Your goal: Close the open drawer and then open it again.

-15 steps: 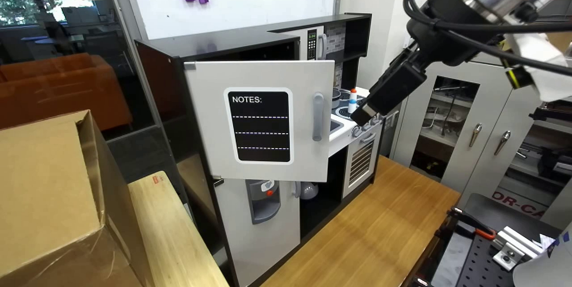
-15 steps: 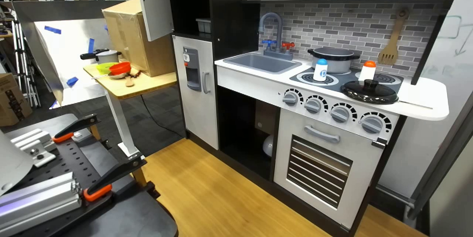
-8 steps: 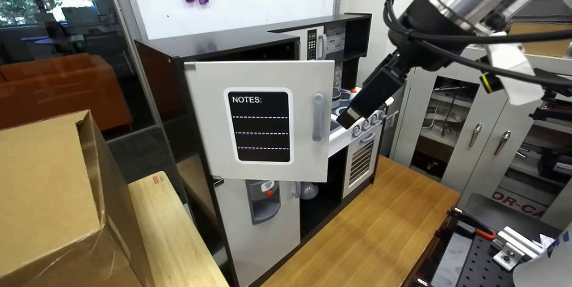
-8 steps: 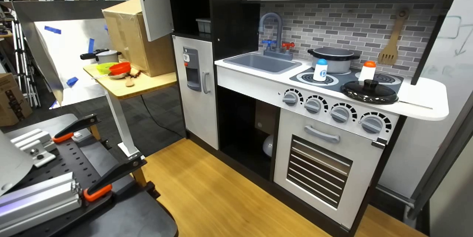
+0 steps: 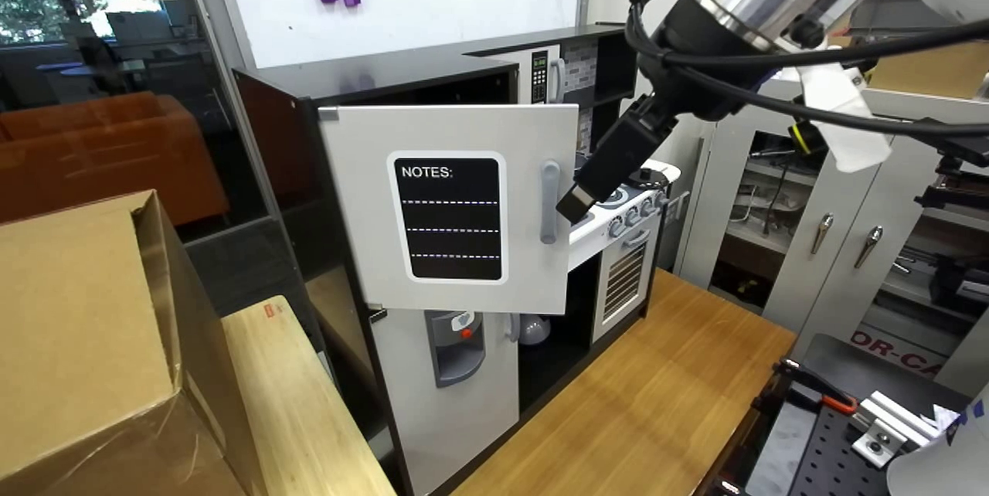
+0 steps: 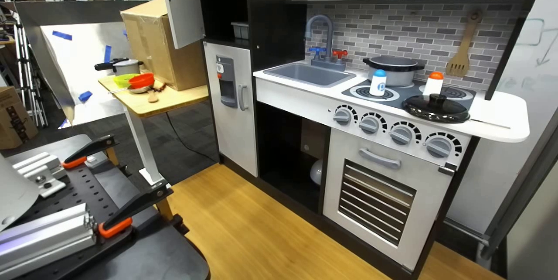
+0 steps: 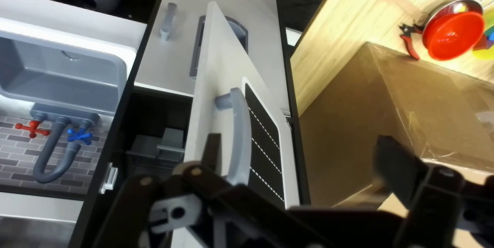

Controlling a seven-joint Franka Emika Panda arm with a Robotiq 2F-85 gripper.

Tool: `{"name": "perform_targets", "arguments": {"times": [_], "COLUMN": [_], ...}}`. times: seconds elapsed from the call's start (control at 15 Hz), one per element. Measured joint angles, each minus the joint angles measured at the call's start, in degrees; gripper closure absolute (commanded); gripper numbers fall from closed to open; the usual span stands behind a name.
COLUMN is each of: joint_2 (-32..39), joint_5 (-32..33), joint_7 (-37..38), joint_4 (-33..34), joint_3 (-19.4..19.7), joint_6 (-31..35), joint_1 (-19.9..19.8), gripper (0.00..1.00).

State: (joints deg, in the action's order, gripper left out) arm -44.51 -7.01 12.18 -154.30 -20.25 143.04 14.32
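Observation:
The drawer is a white toy-fridge door (image 5: 363, 233) with a black NOTES board, standing swung out from its dark cabinet. Its grey bar handle (image 5: 549, 202) runs vertically along the free edge. My gripper (image 5: 573, 204) is just right of that handle in an exterior view, its jaws wide apart. In the wrist view the gripper (image 7: 301, 145) is open, and the handle (image 7: 242, 132) appears inside its span, close to the left finger (image 7: 212, 149). Contact cannot be told. A further exterior view has only the door's edge and inner side (image 6: 185, 14), without the gripper.
Below the door is a closed white panel with a grey dispenser (image 5: 456, 349). A cardboard box (image 7: 347, 124) sits on a wooden table beside the cabinet's hinge side. Sink (image 6: 311, 74), stove items and oven door (image 6: 383, 192) lie on the handle side.
My gripper has travelled left and slightly down in an exterior view, coming up close to the door's handle. The door has kept its swung-out position, and the jaws remain wide.

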Motion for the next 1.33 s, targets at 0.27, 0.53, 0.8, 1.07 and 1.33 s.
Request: {"name": "perform_targets", "arguments": {"times": [0.27,0.53,0.8,1.07,1.33], "joint_2": [1.35,3.7,5.91,7.07,8.5], "joint_5": [0.0,0.0,0.0,0.01,0.01], "joint_7": [0.0,0.0,0.0,-0.01,-0.01], "joint_4": [0.73,1.42,2.73,3.12,3.13], "joint_3": [0.45,0.75,0.99,1.85,2.47], "joint_6": [0.26,1.39,1.5,1.5,1.5], "joint_1": [0.0,0.0,0.0,-0.05,-0.4], "gripper": [0.0,0.0,0.0,0.0,0.0]}}
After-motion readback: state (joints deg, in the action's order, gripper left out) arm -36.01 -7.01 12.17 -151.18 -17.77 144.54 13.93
